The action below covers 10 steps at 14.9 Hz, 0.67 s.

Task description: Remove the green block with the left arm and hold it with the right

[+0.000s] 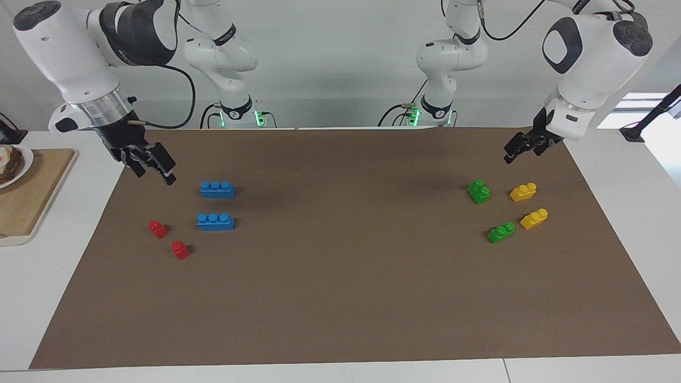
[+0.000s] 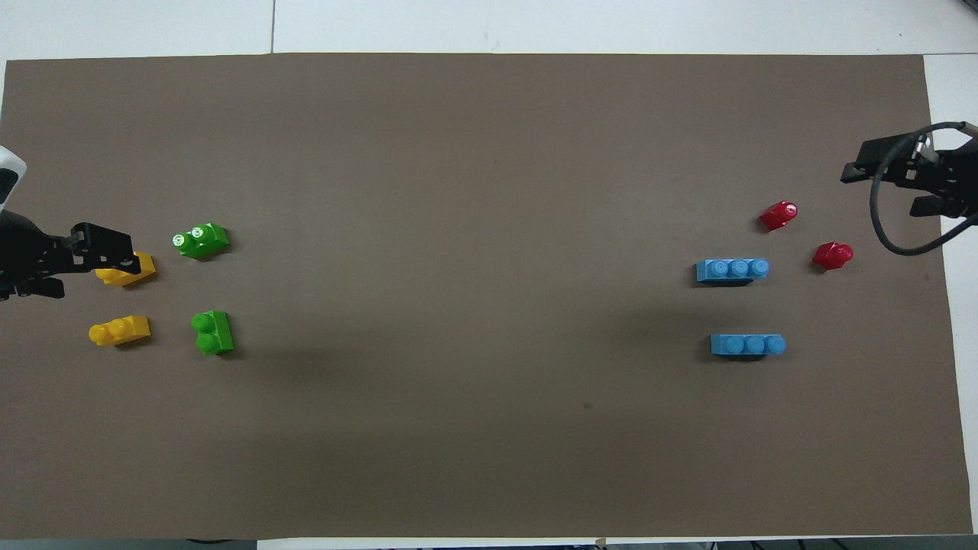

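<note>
1. While no brick is yet held, the left gripper (image 1: pixel 524 146) hangs in the air at the left arm's end of the brown mat (image 1: pixel 340 298), with nothing between its fingers; they are spread wide open. In the overhead view it covers part of a yellow brick (image 2: pixel 126 271), but the facing view shows it raised and apart from all bricks.
2. Two green blocks lie on the mat at this end. One green block (image 1: pixel 479 191) is nearer to the robots, beside a yellow brick (image 1: pixel 523 192); the second green block (image 1: pixel 501 232) lies farther from the robots, beside the other yellow brick (image 1: pixel 534 218). None is stacked on another, and which of the two is meant cannot be told.
3. Right gripper (image 1: pixel 151 162): held above the mat at the right arm's end, empty, fingers wide open. It waits near two blue bricks (image 1: pixel 216 205) and two red bricks (image 1: pixel 169 238).
4. Step in hand, as judged: the approach, before any grasp.
5. Next move, as judged: the left gripper must lower over a green block with fingers either side of its narrow width, clear of the neighbouring yellow brick, then lift it toward the mat's middle for the right gripper to take
</note>
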Motion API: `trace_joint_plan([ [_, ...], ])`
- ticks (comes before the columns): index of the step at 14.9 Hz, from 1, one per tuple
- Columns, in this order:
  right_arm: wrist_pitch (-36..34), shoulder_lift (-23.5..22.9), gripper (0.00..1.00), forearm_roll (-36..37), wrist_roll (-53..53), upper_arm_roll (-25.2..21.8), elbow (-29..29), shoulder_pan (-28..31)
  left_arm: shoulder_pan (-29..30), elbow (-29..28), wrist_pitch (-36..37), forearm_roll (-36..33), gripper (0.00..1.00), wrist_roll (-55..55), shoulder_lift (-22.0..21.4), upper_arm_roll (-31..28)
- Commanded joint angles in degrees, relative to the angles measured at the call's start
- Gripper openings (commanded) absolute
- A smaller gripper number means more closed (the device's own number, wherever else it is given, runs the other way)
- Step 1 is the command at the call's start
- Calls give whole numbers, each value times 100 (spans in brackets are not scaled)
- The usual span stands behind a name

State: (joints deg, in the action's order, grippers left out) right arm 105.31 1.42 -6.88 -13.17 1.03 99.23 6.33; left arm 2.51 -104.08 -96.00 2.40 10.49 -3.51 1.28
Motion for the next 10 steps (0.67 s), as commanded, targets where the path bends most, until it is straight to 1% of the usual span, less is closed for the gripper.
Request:
trace_joint_plan([
  [1,-605,227,100,300,533,81,-184,-44,30,466,370,-29,100,-100,227,30],
  [3,-1080,245,100,318,675,99,-342,-53,47,748,467,32,100,-100,438,30],
  [4,-1230,279,100,327,675,99,-360,-53,30,1001,633,-2,100,-109,604,30],
  [5,-1267,297,100,327,693,99,-361,-80,30,1221,809,-28,100,-109,797,30],
  [6,-1258,306,100,345,771,99,-369,-88,-5,1363,846,-20,100,-100,851,30],
  [10,-1276,297,100,485,886,143,-457,-89,-14,1259,723,-29,100,-83,694,22],
])
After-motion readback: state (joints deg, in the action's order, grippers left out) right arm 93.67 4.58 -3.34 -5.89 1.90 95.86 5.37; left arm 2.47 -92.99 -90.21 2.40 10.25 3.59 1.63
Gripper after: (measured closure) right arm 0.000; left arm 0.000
